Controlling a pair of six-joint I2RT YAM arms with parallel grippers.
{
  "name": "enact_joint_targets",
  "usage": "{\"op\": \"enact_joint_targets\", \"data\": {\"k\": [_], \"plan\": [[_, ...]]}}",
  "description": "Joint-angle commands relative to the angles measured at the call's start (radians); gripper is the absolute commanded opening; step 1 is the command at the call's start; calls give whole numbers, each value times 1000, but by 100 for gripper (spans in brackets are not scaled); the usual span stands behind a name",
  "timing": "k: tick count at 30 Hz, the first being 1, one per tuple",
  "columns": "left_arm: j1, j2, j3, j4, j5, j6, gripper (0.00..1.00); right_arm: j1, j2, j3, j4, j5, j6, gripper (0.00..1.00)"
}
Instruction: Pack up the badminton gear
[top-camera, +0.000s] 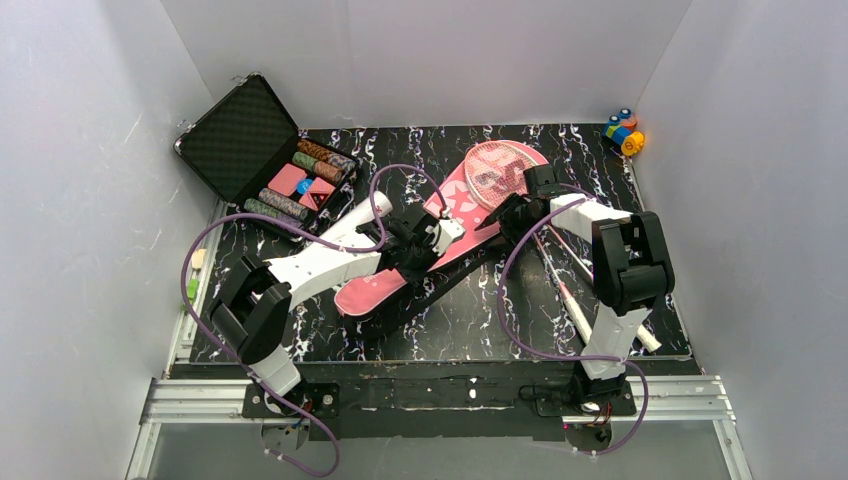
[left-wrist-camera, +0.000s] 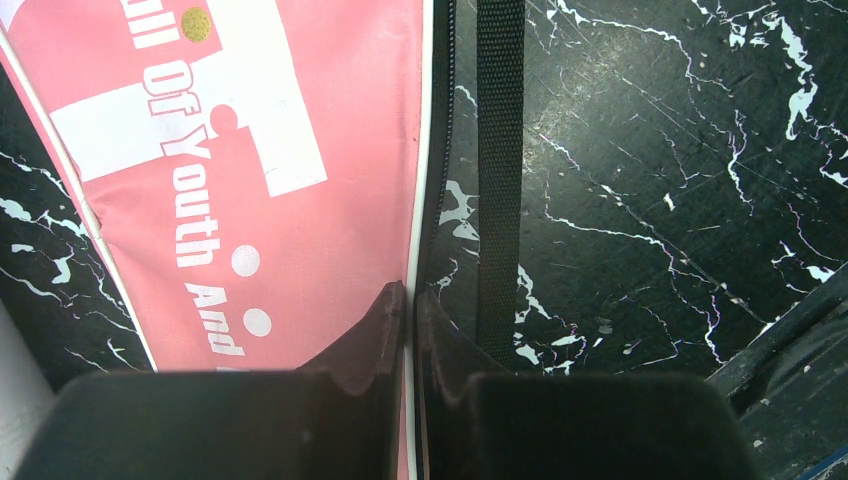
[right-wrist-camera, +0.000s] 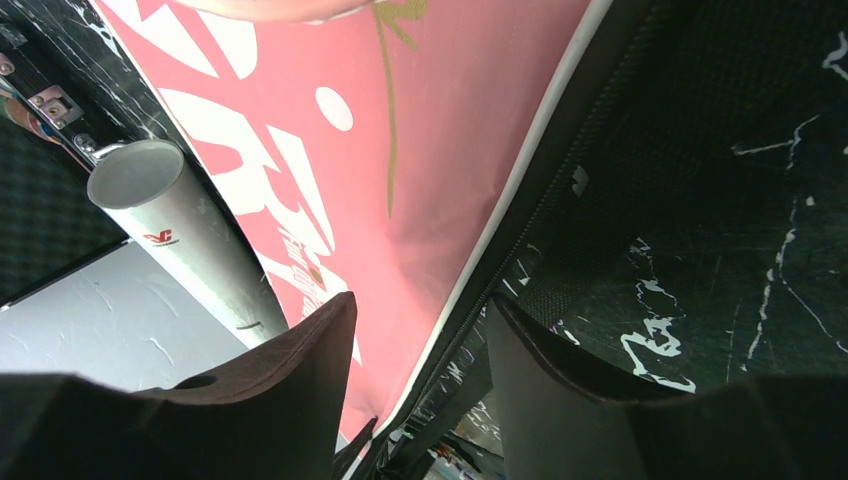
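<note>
High rear camera looks down — both wrist cameras close over the pink bag (left-wrist-camera: 360, 150).

The bag (top-camera: 375, 285) lies slantwise across the middle of the mat (top-camera: 450, 330), one end near left, the other far right. A racket head (top-camera: 497, 168) rests on its far right end, and a racket handle (top-camera: 645, 340) reaches the near right. The tube (right-wrist-camera: 185, 235) lies just beside the bag's left edge. An open case (top-camera: 250, 140) sits far left, and toys (top-camera: 625, 130) sit in the far right corner.
</note>
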Motion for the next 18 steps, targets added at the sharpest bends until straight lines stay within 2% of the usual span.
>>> {"op": "enact_joint_targets", "data": {"k": [1, 14, 18], "plan": [[-4, -50, -1, -4, 11, -1, 1, 5, -47, 26, 13, -23, -4, 59], [-11, -43, 7, -7, 20, -4, 1, 6, -26, 51, 23, -31, 3, 58], [-15, -41, 12, -9, 23, -3, 0, 7, -23, 47, 43, -32, 8, 53]]}}
